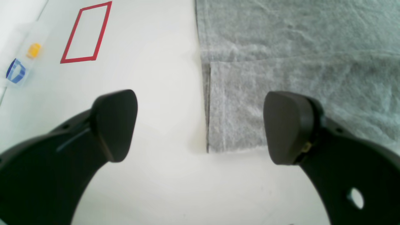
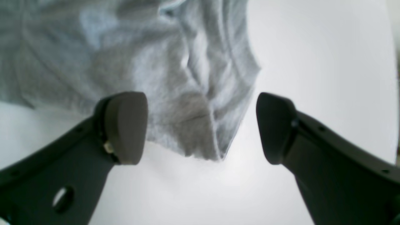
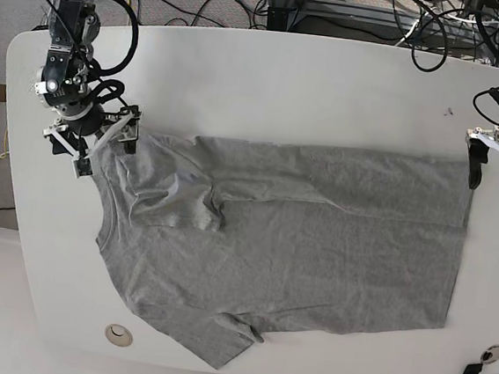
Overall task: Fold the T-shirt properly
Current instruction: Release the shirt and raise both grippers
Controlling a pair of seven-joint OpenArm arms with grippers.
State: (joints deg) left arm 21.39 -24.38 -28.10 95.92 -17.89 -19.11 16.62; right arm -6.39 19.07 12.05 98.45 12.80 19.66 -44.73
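Left tool point(image 1: 200, 126): two matte black curved arms, each ending in a rounded dark grey pad point(image 1: 115, 125); one arm has a round through-hole, a small brass-coloured part sits behind one pad.
Right tool point(image 2: 200, 128): same black arms and rounded grey pads point(image 2: 125, 126), an oval hole in one arm, small screw holes along both.
Base view, both tools: white brackets at the wrists.
Cables: black, looped above the right tool.

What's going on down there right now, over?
Both grippers, left and right, open, empty. T-shirt flat on table, partly folded. Nothing in the way.
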